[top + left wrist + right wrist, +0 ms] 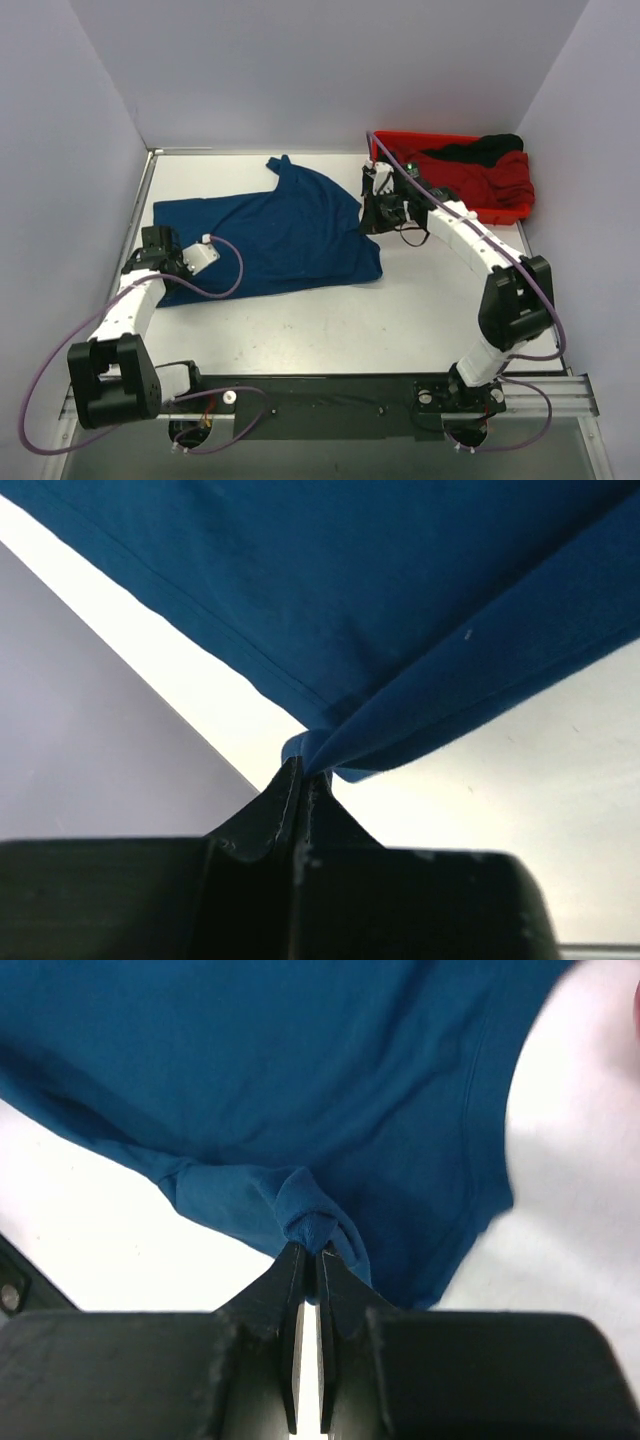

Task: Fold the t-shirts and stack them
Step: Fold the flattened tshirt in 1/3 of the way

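Left hand (303, 775) is clamped on a hem fold at the near-left corner of the navy t-shirt (280, 235), close to the left edge of the table (350, 320). Right hand (308, 1255) is pinched tight on a small bunch of cloth at the shirt's right side, near the table's middle. The shirt lies spread across the left half, its long axis running left to right between the two hands, one flap pointing to the far edge. A red tray (440, 137) sits in the far right corner, just beside the right hand, heaped with a red t-shirt (480, 180) and a black t-shirt (490, 148).
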{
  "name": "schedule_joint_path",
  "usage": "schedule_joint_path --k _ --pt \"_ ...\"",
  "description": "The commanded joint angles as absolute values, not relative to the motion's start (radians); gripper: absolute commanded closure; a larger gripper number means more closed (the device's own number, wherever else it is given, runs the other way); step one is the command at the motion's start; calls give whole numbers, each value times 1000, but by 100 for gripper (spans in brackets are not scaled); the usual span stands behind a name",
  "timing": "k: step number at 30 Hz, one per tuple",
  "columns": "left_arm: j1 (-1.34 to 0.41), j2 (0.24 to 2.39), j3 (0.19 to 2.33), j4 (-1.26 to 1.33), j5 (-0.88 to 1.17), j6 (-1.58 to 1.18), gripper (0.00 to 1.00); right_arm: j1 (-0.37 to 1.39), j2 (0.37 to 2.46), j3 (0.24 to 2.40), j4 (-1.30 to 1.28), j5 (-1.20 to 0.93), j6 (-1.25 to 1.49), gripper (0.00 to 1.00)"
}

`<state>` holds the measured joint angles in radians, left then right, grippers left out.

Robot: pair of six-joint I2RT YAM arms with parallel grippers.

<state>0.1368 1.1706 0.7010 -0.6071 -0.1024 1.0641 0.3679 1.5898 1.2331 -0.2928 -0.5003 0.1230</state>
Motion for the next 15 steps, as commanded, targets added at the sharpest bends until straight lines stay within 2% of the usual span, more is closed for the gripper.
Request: schedule_joint_path --k 1,7,15 --pt "147 1270 804 -471 -115 982 100 374 1731 1426 -310 -540 19 100" --pt "149 1371 825 -423 -130 976 100 373 1925 1652 -390 -584 -48 100" --pt "153 1430 816 -318 -172 948 100 362 2052 1807 -391 -580 -66 100"
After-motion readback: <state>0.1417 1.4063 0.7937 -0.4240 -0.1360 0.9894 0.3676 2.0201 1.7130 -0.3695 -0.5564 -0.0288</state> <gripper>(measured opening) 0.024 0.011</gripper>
